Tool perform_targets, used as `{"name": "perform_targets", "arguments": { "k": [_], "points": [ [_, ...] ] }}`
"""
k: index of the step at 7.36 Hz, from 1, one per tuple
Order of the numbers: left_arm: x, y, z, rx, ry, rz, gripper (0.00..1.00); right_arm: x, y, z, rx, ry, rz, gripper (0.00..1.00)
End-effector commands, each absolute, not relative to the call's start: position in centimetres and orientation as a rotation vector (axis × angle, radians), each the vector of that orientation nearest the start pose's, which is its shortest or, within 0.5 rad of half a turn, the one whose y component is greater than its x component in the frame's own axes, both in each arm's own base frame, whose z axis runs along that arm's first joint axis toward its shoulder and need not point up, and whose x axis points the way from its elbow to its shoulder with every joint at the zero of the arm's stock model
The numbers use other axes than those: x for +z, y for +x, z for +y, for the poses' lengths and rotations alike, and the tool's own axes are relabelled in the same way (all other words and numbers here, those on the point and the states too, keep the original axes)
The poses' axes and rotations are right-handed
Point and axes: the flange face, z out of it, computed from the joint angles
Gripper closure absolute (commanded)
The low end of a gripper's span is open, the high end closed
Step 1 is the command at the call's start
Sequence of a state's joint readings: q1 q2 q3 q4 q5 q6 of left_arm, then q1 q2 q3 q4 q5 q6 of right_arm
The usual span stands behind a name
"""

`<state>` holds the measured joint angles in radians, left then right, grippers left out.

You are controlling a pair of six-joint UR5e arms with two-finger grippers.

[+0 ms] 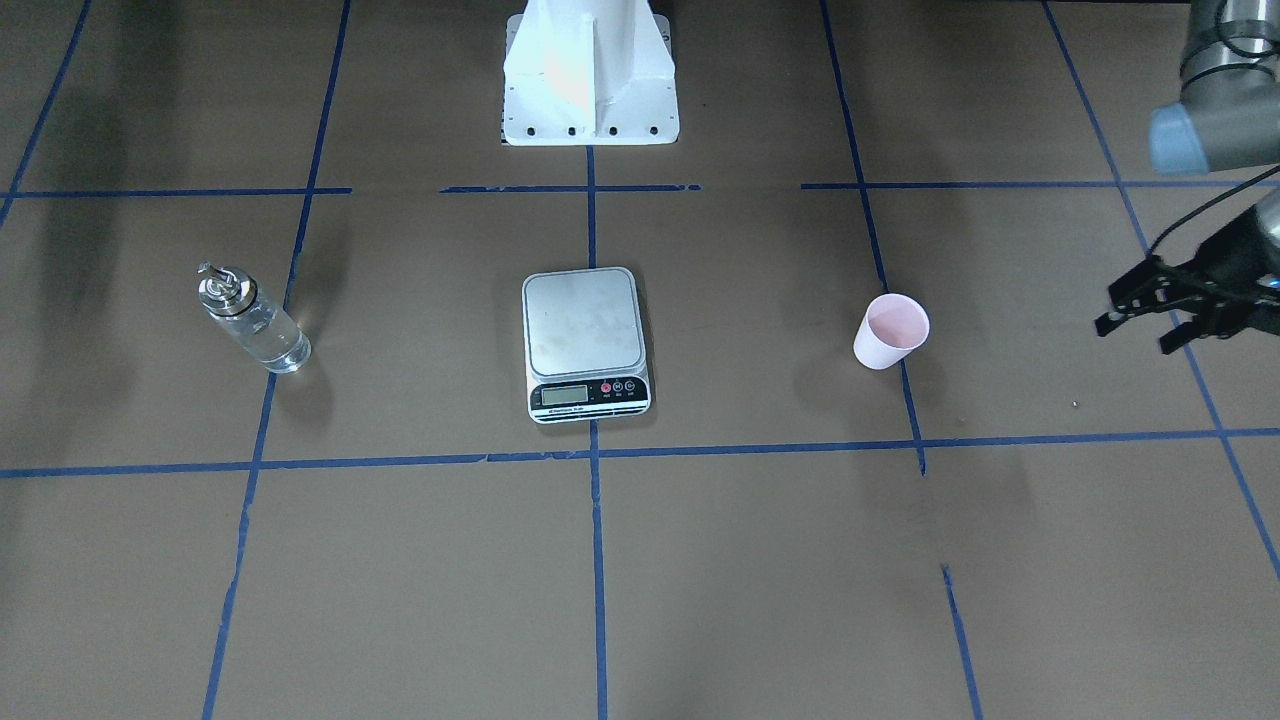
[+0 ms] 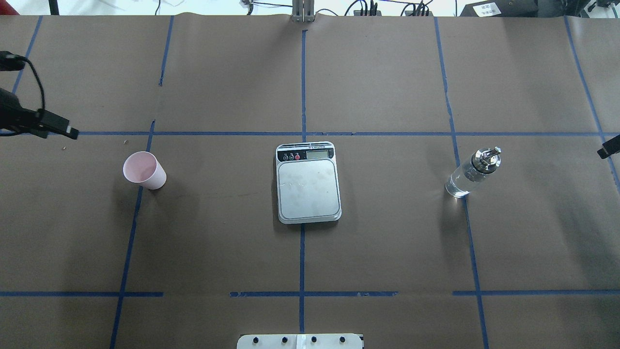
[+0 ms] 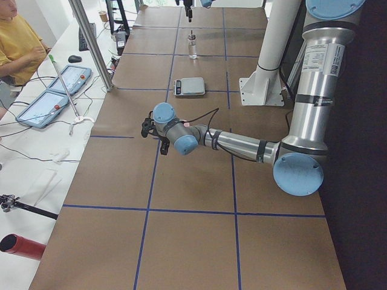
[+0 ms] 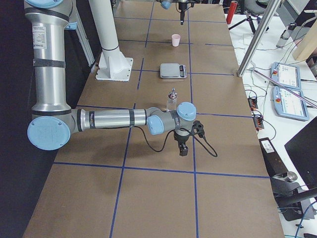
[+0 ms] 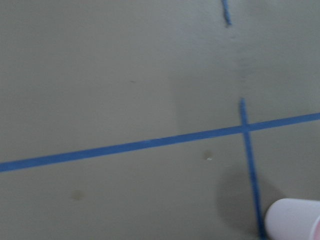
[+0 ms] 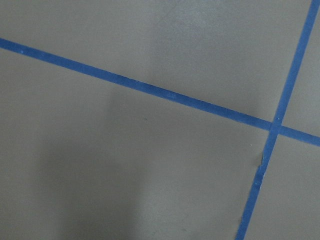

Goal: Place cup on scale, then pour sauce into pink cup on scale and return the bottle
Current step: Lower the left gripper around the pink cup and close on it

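Note:
The pale pink cup (image 1: 890, 333) stands upright on the brown table, also seen in the overhead view (image 2: 144, 170) and at the lower right corner of the left wrist view (image 5: 292, 220). The scale (image 1: 585, 335) lies at the table's middle with a bare platform (image 2: 308, 186). The clear glass bottle (image 1: 250, 320) with silver spout stands apart on the other side (image 2: 472, 173). My left gripper (image 1: 1135, 325) is open and empty, beside the cup toward the table's end. My right gripper (image 2: 609, 147) shows beyond the bottle; it is open and empty.
The robot's white base (image 1: 590, 80) stands behind the scale. Blue tape lines (image 2: 302, 242) grid the table. An operator (image 3: 18, 42) sits at a side bench with tablets (image 3: 54, 90) past the table's far edge.

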<state>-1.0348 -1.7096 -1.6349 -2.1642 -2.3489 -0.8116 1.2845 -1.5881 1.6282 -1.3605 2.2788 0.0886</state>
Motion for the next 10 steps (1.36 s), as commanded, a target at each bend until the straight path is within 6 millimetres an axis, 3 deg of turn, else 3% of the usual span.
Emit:
{"name": "perform_targets", "arguments": {
  "k": [1,2,6,7,9,10],
  "points": [
    [43.6,29.7,-50.0,0.038,0.082,0.976,0.09,61.6,-8.1,-49.6,-0.285,0.085,-0.822,0.00],
    [42.5,29.8,-49.5,0.033,0.101,0.940,0.09,61.6,-8.1,-49.5,-0.285,0.079,-0.834,0.00],
    [43.7,32.4,-48.1,0.072,0.061,0.925,0.15,61.9,-8.1,-49.5,-0.285,0.076,-0.832,0.00],
    [43.8,32.6,-47.9,0.075,0.055,0.925,0.42,61.9,-8.1,-49.5,-0.284,0.075,-0.832,0.00],
    [44.9,33.5,-47.8,0.079,0.036,0.911,0.63,61.9,-8.1,-49.5,-0.284,0.075,-0.832,0.00],
    [44.9,33.6,-47.9,0.079,0.035,0.911,0.89,61.9,-8.1,-49.5,-0.285,0.076,-0.832,0.00]
  ]
}}
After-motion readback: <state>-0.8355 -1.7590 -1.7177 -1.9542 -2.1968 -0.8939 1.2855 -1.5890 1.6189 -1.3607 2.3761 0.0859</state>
